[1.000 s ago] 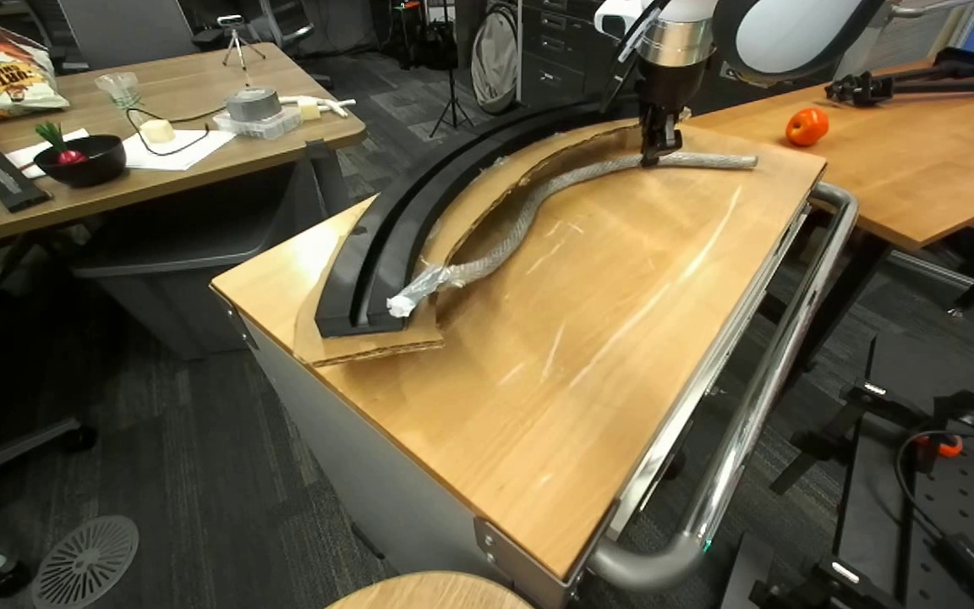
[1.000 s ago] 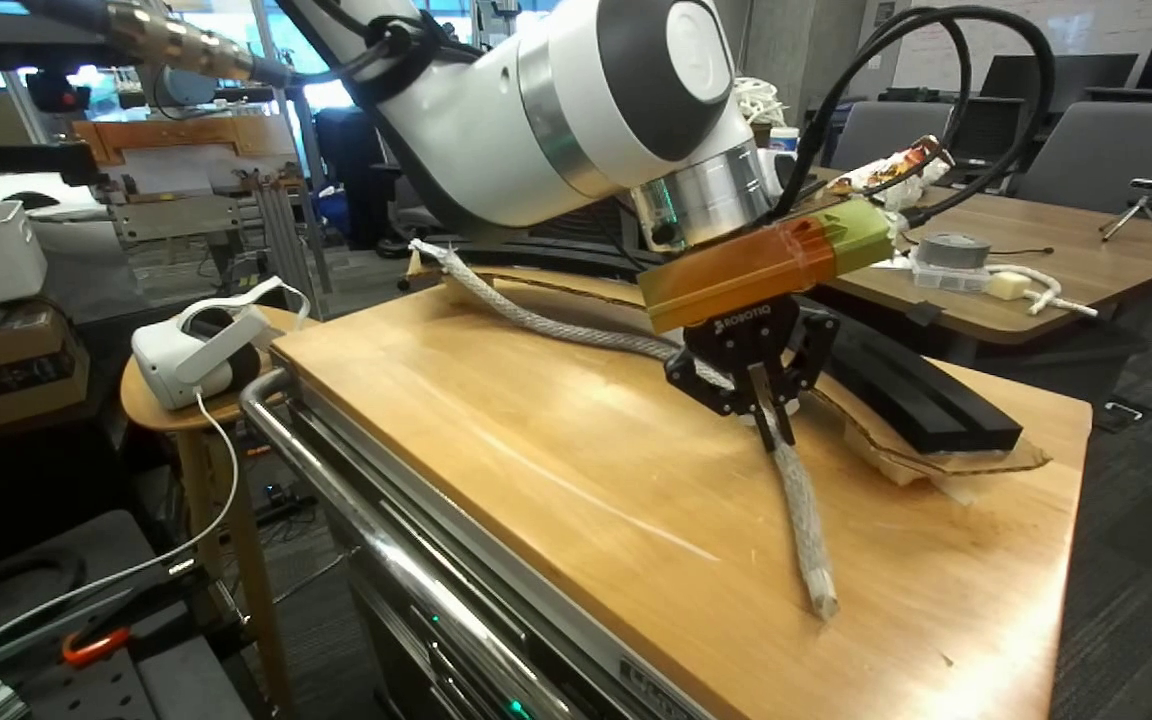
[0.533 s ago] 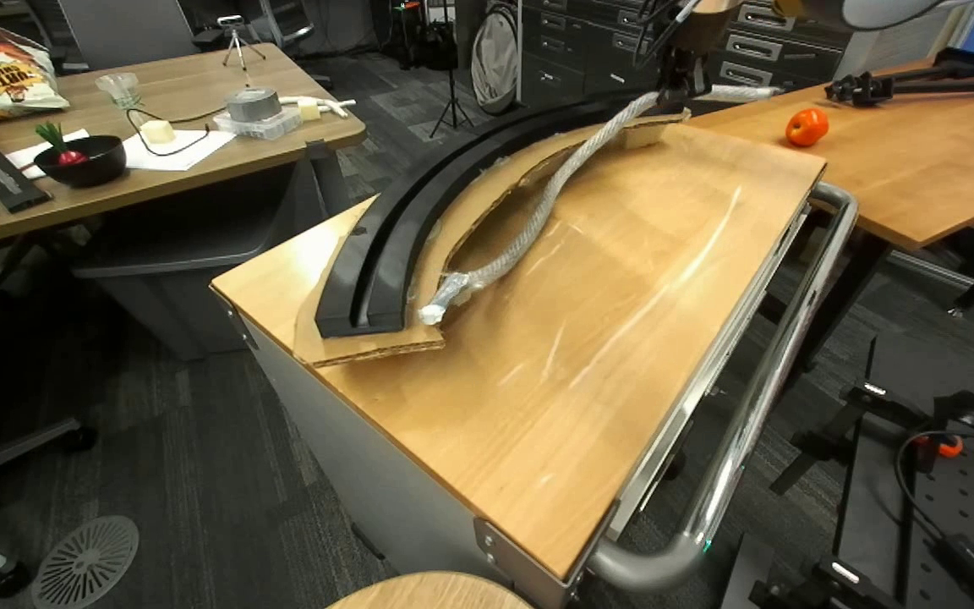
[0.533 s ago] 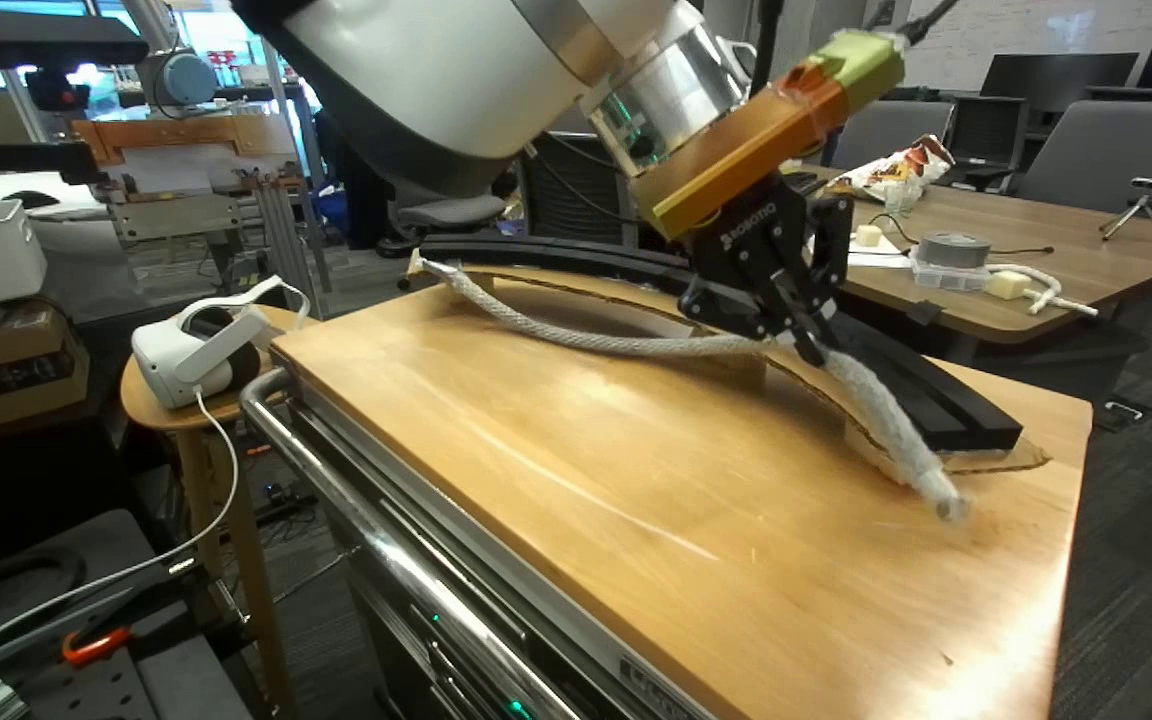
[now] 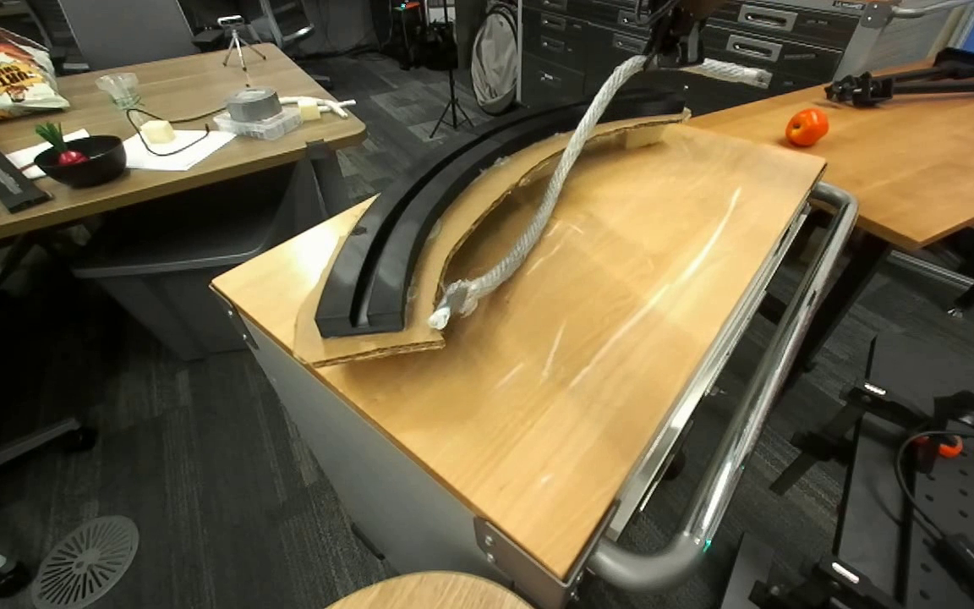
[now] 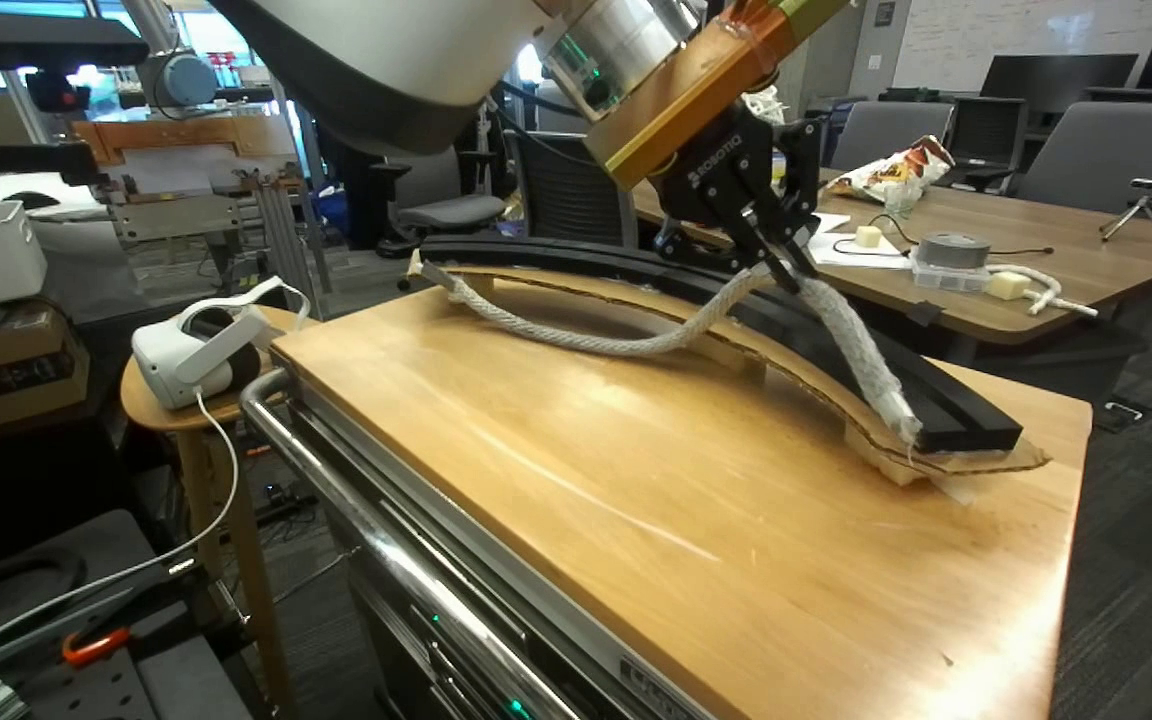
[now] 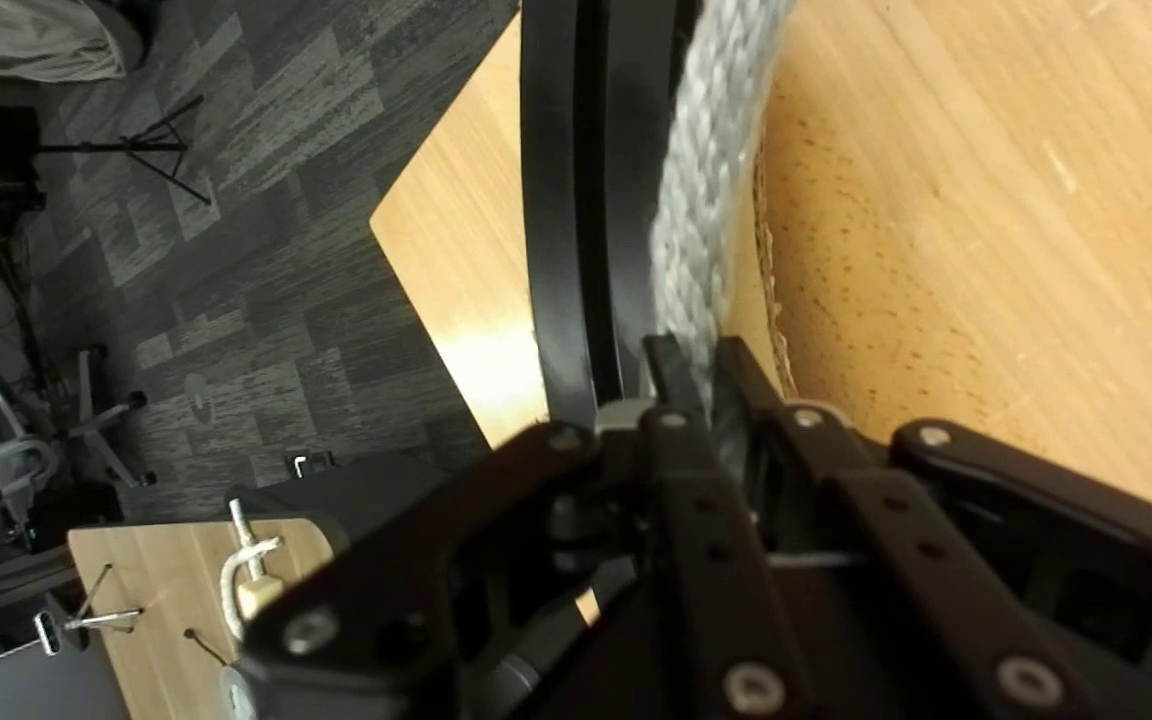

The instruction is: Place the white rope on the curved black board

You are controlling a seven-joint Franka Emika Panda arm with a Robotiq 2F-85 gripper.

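Observation:
The white rope (image 5: 555, 184) is held by my gripper (image 6: 791, 272), which is tilted and raised above the table. In the wrist view, the rope (image 7: 706, 170) runs between the two fingertips, with the gripper (image 7: 701, 360) shut on it. From there the rope (image 6: 626, 346) sags to the tabletop, and its taped end rests at the cardboard beside the far end of the curved black board (image 6: 966, 405). The short free end slants down at the board's near end in that view; whether it touches cannot be told. The board (image 5: 384, 296) has a groove along its length.
A cardboard base (image 5: 377, 347) lies under the board on the wooden tabletop (image 5: 588, 338). A metal rail (image 5: 791, 338) runs along the cart's side. Another table with an orange-red fruit (image 5: 807, 127) adjoins. A stool bears a white headset (image 6: 191, 350).
My gripper has risen from the tabletop and tilted, carrying the rope up and toward the board. The free end swung over to the board's end; the taped end slid off the board onto the cardboard.

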